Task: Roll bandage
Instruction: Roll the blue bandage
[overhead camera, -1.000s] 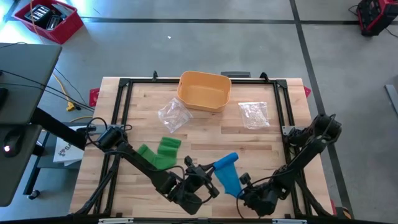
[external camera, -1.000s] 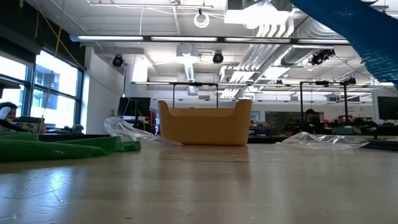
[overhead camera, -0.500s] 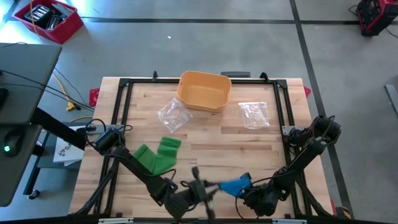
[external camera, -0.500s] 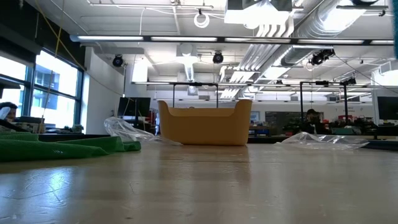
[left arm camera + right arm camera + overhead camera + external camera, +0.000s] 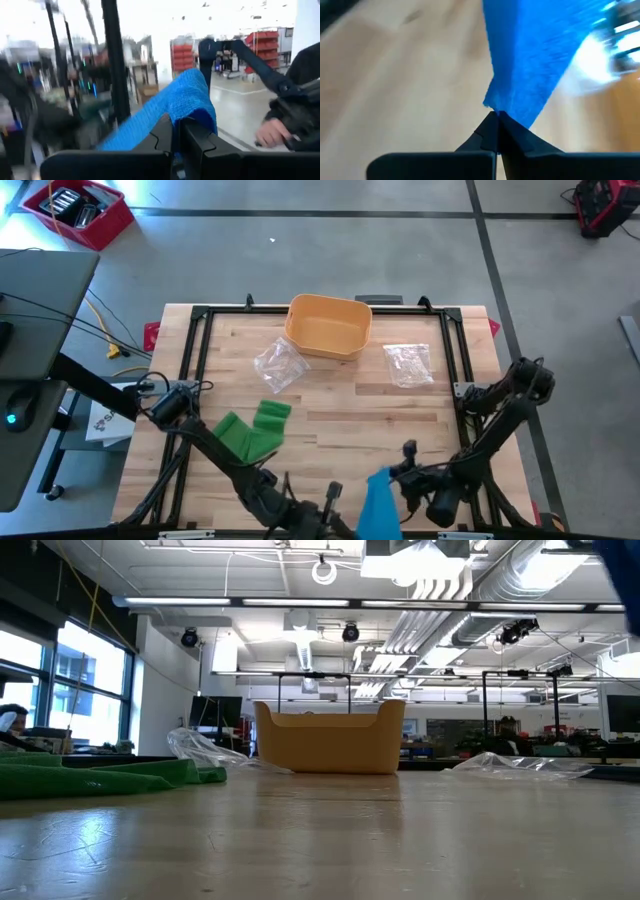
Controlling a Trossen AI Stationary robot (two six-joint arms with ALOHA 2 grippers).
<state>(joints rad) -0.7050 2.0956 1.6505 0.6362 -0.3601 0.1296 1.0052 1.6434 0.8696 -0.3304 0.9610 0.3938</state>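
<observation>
A blue bandage (image 5: 378, 502) is held up over the table's near edge between my two grippers. My left gripper (image 5: 348, 504) is shut on it from the left, and my right gripper (image 5: 396, 478) is shut on it from the right. In the low view only a blue corner (image 5: 622, 554) shows at the top right. A green bandage (image 5: 255, 426) lies flat on the table's left half. My left gripper pinches a folded-over part of the blue bandage (image 5: 189, 111) between its two fingers, which point about level. The cloth bulges over the fingertips (image 5: 192, 135) and trails off to one side, clear of the table. My right gripper pinches a narrow corner of the blue bandage (image 5: 495, 106) between its two fingertips. The strip widens away from the fingers and hangs over the wood, clear of it.
A yellow tub (image 5: 328, 326) stands at the far middle. Two clear plastic bags (image 5: 278, 364) (image 5: 408, 364) lie in front of it, one to each side. A black frame (image 5: 190, 360) runs round the table's edge. Bare wood lies in the table's middle.
Both grippers have carried the blue bandage from the table's near middle toward the near edge and upward. My left gripper has tipped up from pointing down to about level. The bandage, slanted over the table before, now stretches between the grippers by the near edge.
</observation>
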